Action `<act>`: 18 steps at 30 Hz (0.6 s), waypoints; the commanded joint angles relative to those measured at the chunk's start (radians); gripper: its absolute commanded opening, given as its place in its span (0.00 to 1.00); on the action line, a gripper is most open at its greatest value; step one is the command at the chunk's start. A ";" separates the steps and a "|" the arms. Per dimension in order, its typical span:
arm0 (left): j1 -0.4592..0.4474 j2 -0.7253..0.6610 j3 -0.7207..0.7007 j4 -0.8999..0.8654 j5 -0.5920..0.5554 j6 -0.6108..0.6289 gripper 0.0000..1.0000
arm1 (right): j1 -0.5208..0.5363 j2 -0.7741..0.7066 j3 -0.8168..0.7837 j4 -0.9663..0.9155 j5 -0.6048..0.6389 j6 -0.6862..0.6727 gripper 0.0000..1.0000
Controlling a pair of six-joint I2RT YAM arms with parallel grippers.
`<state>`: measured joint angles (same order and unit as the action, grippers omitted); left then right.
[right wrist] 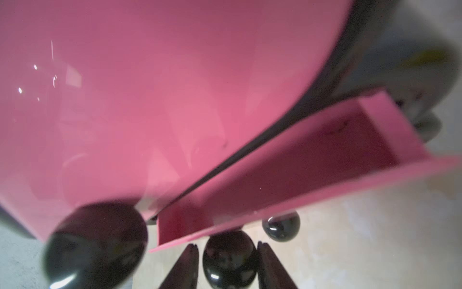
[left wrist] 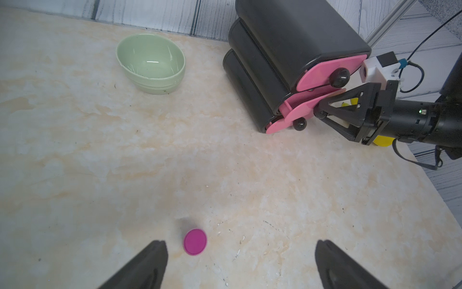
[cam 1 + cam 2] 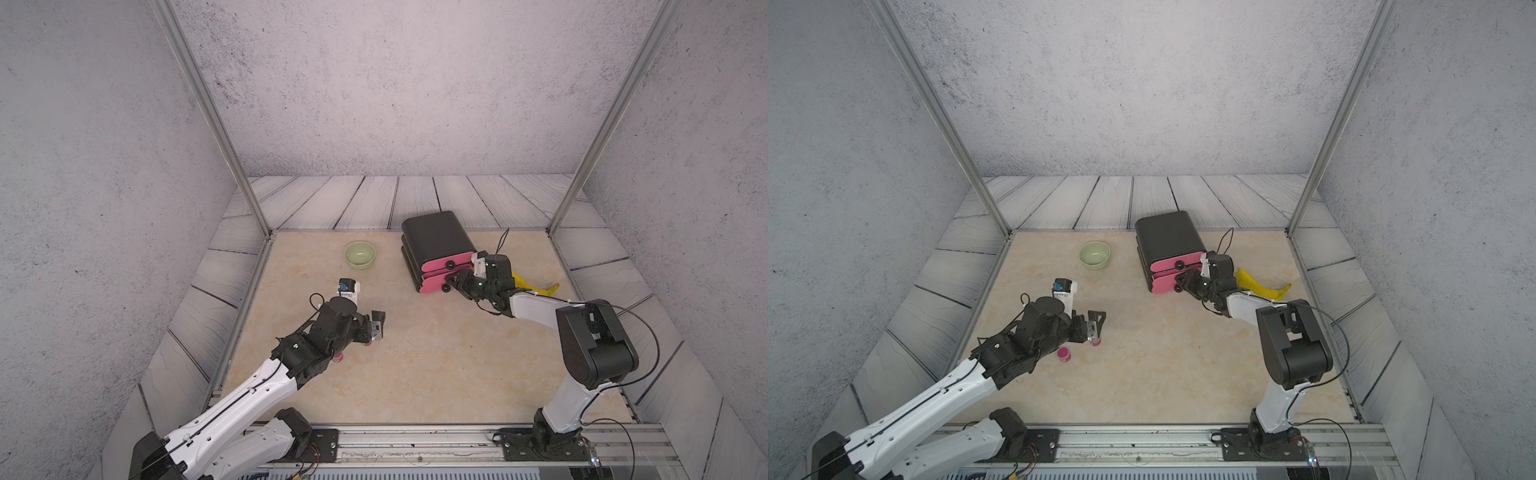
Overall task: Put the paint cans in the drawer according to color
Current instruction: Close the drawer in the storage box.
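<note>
Well, middle drawer [image 1: 312,160] ajar, pink inside.

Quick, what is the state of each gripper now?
Left gripper: open, empty.
Right gripper: jaws around the middle knob; grip cannot be told.

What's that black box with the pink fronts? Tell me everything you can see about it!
It is a small black chest with rounded corners, shiny like plastic. It has three stacked pink-fronted drawers, each with a round black knob. The middle drawer is pulled out a little; its inside is pink too. The right tool has a finger on each side of the middle knob; whether it squeezes is unclear. The chest stands on the beige table, near a green bowl.
</note>
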<state>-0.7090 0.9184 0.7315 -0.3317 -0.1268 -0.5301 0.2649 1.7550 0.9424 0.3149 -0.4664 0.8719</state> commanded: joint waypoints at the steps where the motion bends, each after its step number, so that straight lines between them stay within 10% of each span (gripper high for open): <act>1: 0.005 -0.006 0.031 -0.012 -0.014 0.026 0.99 | -0.007 0.042 0.028 0.129 0.011 0.056 0.45; 12: 0.005 -0.029 0.014 -0.001 -0.047 0.051 0.99 | -0.039 -0.168 -0.229 0.196 0.069 0.073 0.56; 18: 0.005 -0.021 0.008 0.040 -0.054 0.057 0.99 | -0.044 -0.089 -0.234 0.295 0.030 0.169 0.36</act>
<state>-0.7090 0.8993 0.7322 -0.3164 -0.1650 -0.4927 0.2249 1.6257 0.6781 0.5381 -0.4187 0.9947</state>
